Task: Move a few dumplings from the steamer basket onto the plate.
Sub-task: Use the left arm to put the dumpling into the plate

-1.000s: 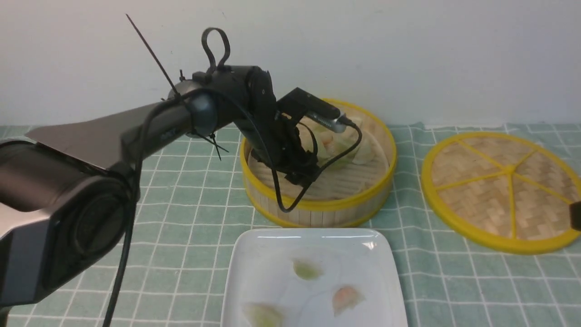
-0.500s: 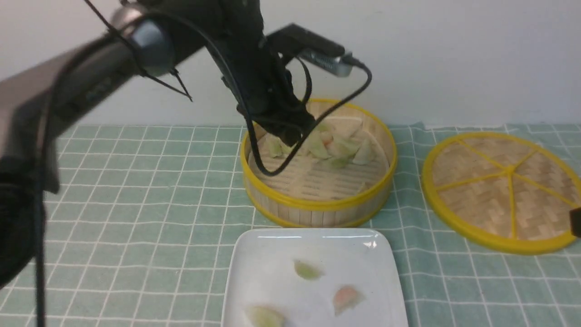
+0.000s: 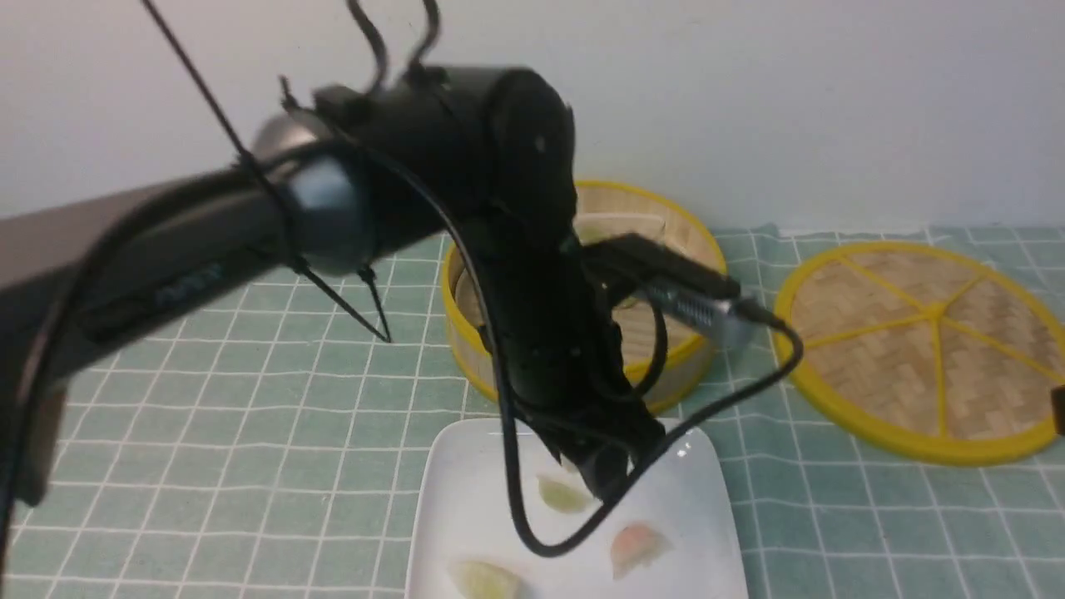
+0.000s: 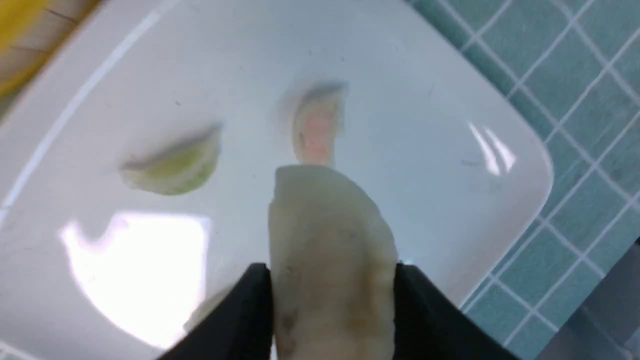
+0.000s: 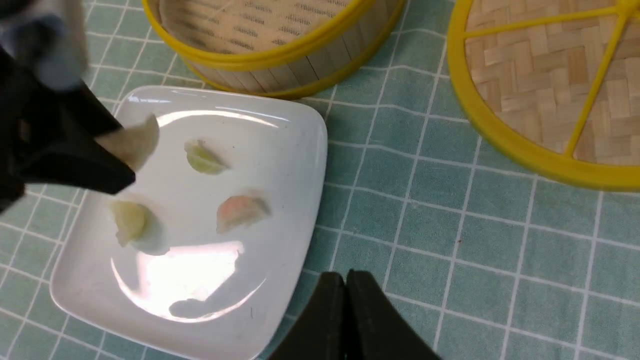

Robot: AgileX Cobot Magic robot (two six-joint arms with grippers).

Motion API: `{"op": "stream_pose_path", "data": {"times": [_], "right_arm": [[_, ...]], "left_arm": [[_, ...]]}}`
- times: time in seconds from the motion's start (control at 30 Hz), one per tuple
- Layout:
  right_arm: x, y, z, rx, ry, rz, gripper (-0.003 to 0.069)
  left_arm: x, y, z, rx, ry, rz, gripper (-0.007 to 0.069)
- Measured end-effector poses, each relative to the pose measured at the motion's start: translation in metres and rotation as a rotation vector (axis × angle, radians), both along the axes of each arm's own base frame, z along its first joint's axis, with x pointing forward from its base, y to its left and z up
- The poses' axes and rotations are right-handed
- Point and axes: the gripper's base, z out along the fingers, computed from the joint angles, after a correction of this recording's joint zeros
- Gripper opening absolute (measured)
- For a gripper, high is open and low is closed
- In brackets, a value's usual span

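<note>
The left gripper hangs over the far half of the white square plate, the half nearest the steamer basket, with its jaws clamped on a cream-white dumpling. In the left wrist view the two black fingertips press this dumpling from either side, and most of its crescent sticks out past them, above the glossy plate surface. It does not touch the plate yet. Three more dumplings lie loose on the plate: a green dumpling just beside the gripper tip, a pinkish-orange dumpling nearer the robot and to the right, and a pale green dumpling near the middle of the plate's left side. The basket stands on the green checked tablecloth just beyond the plate, and the left arm hides most of its inside from the front. The woven bamboo lid lies flat to the basket's right. The right gripper hovers over the cloth to the right of the plate, jaws pressed together with nothing between them.
</note>
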Motion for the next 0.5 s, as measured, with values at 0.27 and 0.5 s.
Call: {"op": "stream_pose_path", "data": {"times": [0.27,0.5], "right_arm": [[0.003,-0.001,0.001,0.000,-0.020,-0.009,-0.0015],[0.038,0.002,0.017,0.032,-0.014,-0.008,-0.0015]], "left_arm": [[0.008,-0.010,-0.061,0.162,0.074,0.039,0.0306],[0.016,-0.015,-0.047,0.130,0.029,0.073,0.0400]]}}
